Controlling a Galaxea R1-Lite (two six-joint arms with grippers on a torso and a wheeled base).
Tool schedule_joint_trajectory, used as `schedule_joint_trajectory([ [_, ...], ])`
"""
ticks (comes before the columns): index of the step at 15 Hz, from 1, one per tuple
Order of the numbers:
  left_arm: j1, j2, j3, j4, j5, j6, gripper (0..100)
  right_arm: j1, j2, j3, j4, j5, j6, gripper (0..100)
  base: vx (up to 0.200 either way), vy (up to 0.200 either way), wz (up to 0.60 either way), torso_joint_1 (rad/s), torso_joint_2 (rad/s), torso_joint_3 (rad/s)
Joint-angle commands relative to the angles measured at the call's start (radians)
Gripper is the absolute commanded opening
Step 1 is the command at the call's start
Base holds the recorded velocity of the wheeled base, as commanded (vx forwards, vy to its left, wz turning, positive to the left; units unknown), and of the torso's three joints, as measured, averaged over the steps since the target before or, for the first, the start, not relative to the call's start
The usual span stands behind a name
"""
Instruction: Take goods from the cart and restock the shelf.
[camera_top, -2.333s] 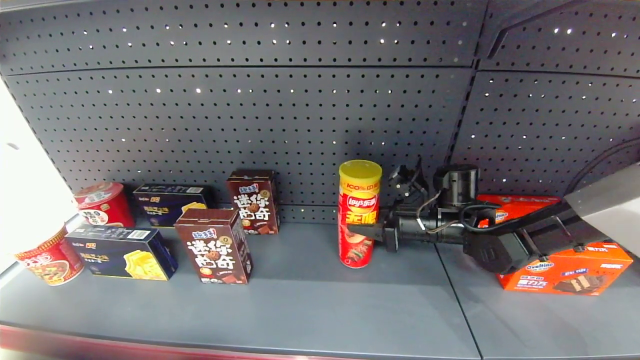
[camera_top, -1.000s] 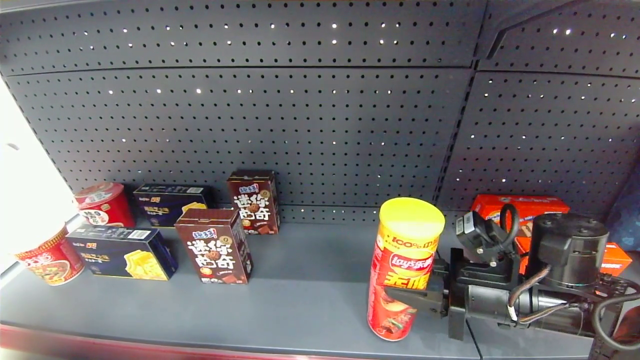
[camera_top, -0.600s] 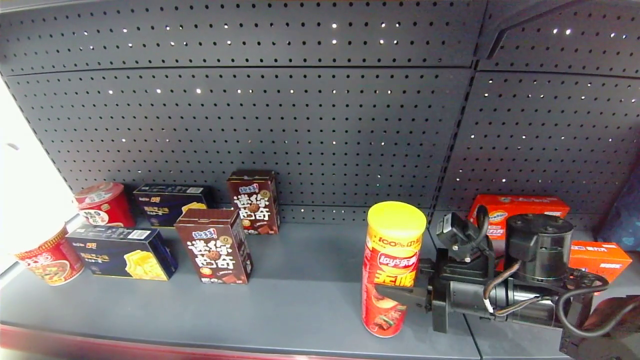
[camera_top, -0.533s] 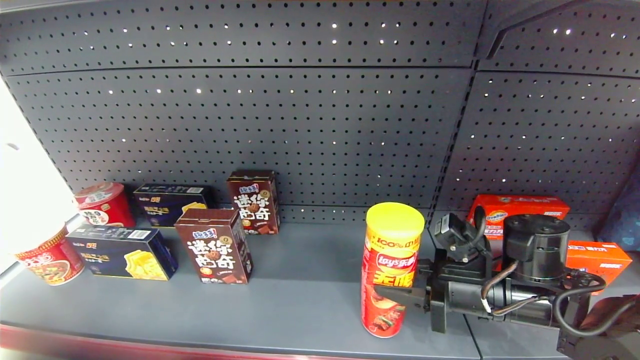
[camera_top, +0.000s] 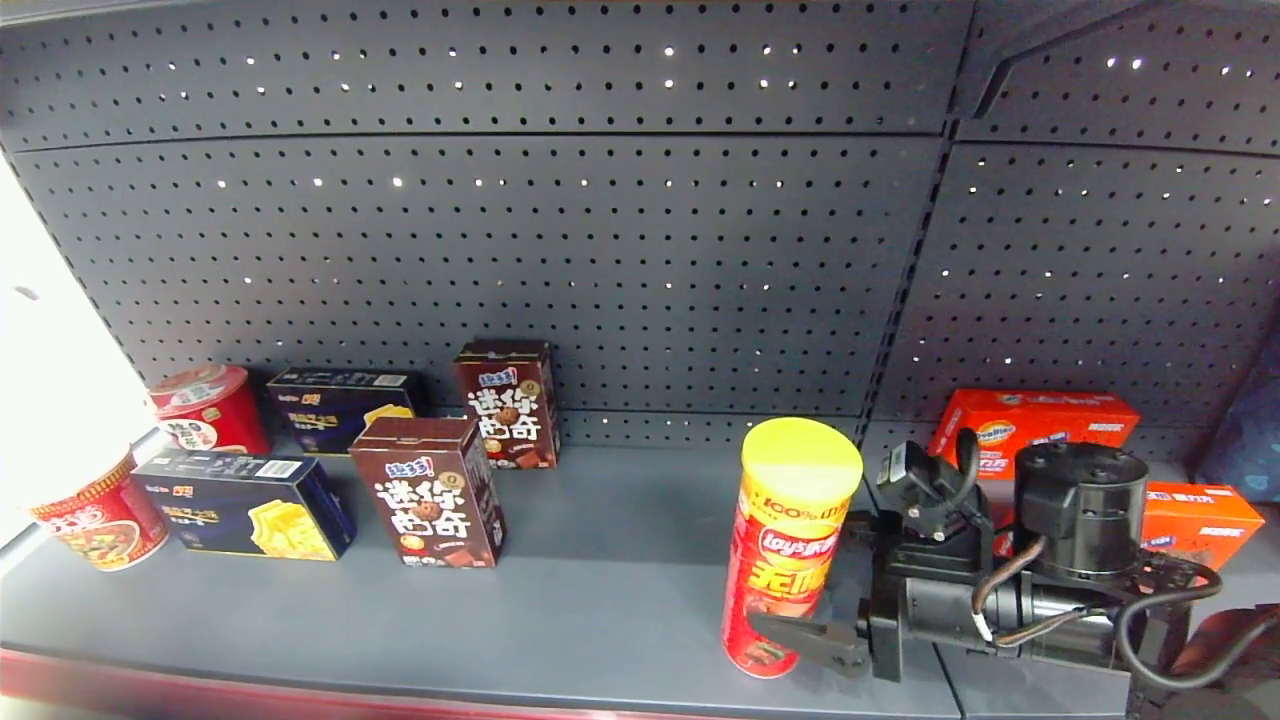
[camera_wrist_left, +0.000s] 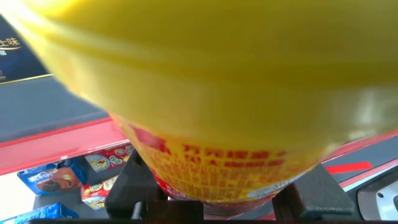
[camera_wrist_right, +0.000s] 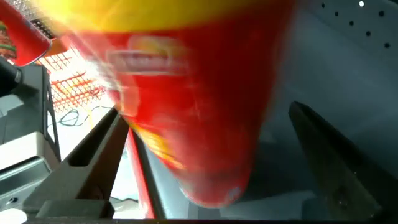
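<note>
A red chip can (camera_top: 790, 545) with a yellow lid stands on the grey shelf (camera_top: 600, 600), right of centre near the front edge, leaning a little. My right gripper (camera_top: 800, 610) is around its lower part and open. In the right wrist view the can (camera_wrist_right: 205, 124) sits between the fingers (camera_wrist_right: 329, 162), with a gap on one side. My left gripper (camera_wrist_left: 221, 199) is shut on a yellow-and-red container (camera_wrist_left: 211, 93), away from the shelf.
Two brown boxes (camera_top: 430, 490), two dark blue boxes (camera_top: 245, 505) and red noodle cups (camera_top: 100, 520) stand on the shelf's left half. Orange boxes (camera_top: 1035, 425) lie behind my right arm. A perforated back panel (camera_top: 600, 250) closes the shelf. Bare shelf lies between the brown boxes and the can.
The right gripper carried the chip can to the right and toward the shelf's front edge. Its near finger has since dropped away from the can's side, so the jaws are wider.
</note>
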Motion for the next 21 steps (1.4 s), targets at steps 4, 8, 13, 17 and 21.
schedule_joint_trajectory([
  [4,0.005,0.012,-0.139,-0.032,-0.006,0.054,0,-0.081,-0.360,0.209,0.020,0.005,-0.001,100,0.000,0.000,0.00,0.000,0.00,0.000],
  [8,-0.012,0.284,-0.518,0.075,-0.175,0.096,0,-0.073,-0.703,0.218,0.348,-0.074,-0.001,100,0.000,0.000,0.00,0.000,0.00,0.000],
  [13,-0.054,0.627,-0.624,0.043,-0.347,0.116,0,-0.001,-0.788,0.206,0.511,-0.297,0.000,100,0.000,0.000,0.00,0.000,0.00,0.000],
  [17,-0.262,0.968,-0.679,-0.121,-0.371,0.114,0,-0.017,-0.795,0.207,0.517,-0.302,0.008,100,0.000,0.000,0.00,0.000,0.00,0.000],
  [21,-0.302,1.236,-0.801,-0.224,-0.374,0.113,0,-0.017,-0.795,0.235,0.518,-0.304,0.008,100,0.000,0.000,0.00,0.000,0.00,0.000],
])
